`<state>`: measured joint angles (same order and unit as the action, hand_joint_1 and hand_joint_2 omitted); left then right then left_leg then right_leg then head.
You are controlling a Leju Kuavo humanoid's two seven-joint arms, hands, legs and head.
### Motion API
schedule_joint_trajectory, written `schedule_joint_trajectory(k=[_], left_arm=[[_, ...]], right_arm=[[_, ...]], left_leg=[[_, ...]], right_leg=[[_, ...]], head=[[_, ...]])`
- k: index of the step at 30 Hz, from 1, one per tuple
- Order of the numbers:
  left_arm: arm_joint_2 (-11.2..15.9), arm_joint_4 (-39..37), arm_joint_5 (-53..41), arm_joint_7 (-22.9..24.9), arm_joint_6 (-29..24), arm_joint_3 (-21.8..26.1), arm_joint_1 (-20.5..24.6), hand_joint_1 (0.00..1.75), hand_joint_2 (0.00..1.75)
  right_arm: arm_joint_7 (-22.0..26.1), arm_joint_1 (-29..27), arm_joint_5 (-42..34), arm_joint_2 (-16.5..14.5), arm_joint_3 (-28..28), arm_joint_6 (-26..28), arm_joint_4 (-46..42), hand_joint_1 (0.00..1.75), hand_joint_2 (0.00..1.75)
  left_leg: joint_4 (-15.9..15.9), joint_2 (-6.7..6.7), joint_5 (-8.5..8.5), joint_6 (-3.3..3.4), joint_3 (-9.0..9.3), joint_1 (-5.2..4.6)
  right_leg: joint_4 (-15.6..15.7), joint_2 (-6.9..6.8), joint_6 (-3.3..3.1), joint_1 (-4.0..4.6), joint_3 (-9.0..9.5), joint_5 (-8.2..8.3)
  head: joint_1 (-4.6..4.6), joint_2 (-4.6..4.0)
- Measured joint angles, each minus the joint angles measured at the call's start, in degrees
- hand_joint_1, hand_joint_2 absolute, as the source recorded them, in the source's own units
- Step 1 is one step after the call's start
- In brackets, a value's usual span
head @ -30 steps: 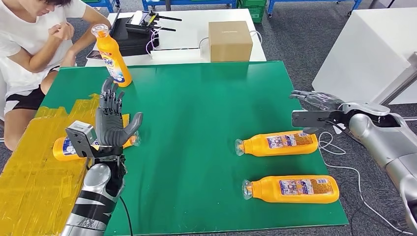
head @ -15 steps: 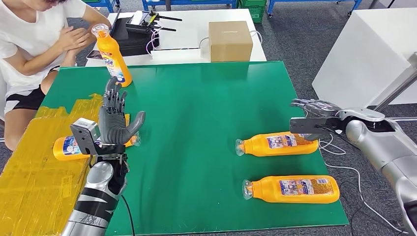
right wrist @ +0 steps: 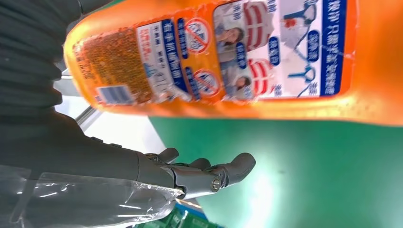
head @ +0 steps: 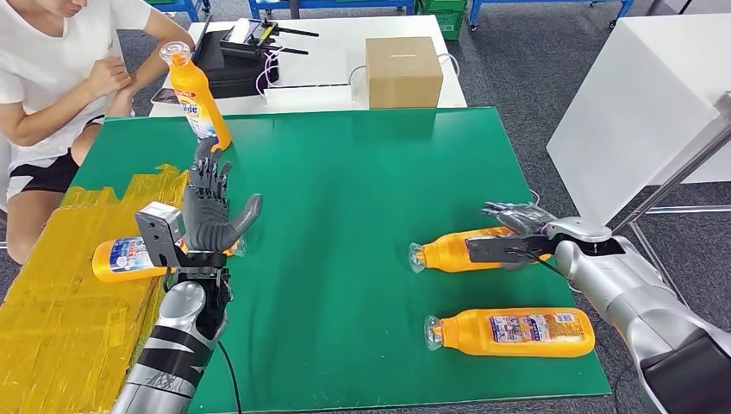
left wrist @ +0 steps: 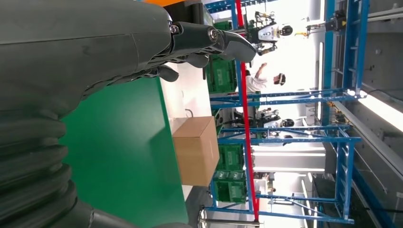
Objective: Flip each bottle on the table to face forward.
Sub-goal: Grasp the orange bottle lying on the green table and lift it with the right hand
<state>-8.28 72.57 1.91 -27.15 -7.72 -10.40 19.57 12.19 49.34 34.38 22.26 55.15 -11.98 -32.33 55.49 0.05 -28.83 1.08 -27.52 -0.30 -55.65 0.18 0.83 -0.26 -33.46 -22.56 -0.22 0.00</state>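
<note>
Three orange bottles lie flat on the green mat [head: 345,172] and one orange bottle [head: 197,97] stands upright at the far left. My right hand [head: 515,229] hovers with fingers spread over the base end of the rear right bottle [head: 452,251]. The right wrist view shows that bottle's back label [right wrist: 237,57] close by, with my fingers [right wrist: 199,173] stretched out apart from it. The front right bottle [head: 513,332] lies free, label up. My left hand [head: 213,213] is raised, fingers apart and empty, above the left bottle [head: 128,258], partly hiding it.
A person [head: 52,78] sits at the far left corner near the upright bottle. A cardboard box [head: 402,71] and black devices [head: 237,52] stand on the white table behind. Yellow tape [head: 60,310] covers the mat's left part. A white cabinet [head: 655,86] stands to the right.
My right hand has come down over the rear right bottle. My left hand has shifted slightly to the right. The person's hands have moved.
</note>
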Motion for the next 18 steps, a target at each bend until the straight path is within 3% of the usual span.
schedule_joint_trajectory(k=[11,14,15,18], left_arm=[[0.0,-1.5,0.7,0.0,-0.1,0.0,0.5,0.00,1.75],[0.0,-1.8,0.7,0.1,-0.1,0.0,0.7,0.00,1.75],[0.0,-1.9,0.8,0.1,-0.1,0.1,0.7,0.00,1.75],[0.0,-2.2,1.0,0.3,-0.1,0.1,0.8,0.00,1.75]], right_arm=[[-0.7,-1.5,1.5,-2.6,0.0,0.7,3.4,0.00,1.75],[-1.2,-1.7,2.2,-2.9,0.0,0.5,4.2,0.15,1.75],[-1.5,-1.7,2.6,-3.0,0.0,0.4,4.4,0.30,1.75],[-3.1,-1.7,4.0,-3.4,0.0,-0.1,5.4,1.23,1.75]], left_leg=[[0.0,-0.01,0.00,0.00,-0.01,-0.01],[0.0,-0.01,0.00,0.00,-0.01,-0.01],[0.0,-0.01,0.00,0.00,-0.01,-0.01],[0.0,-0.01,0.00,0.00,0.00,-0.01]], right_leg=[[0.0,0.00,0.00,-0.02,0.00,0.00],[0.0,0.00,0.00,-0.02,0.00,0.00],[0.0,0.00,0.00,-0.02,0.00,0.00],[0.0,0.00,0.00,-0.01,0.00,0.00]], head=[[0.00,0.00],[0.01,0.00],[0.01,0.00],[0.01,0.00]])
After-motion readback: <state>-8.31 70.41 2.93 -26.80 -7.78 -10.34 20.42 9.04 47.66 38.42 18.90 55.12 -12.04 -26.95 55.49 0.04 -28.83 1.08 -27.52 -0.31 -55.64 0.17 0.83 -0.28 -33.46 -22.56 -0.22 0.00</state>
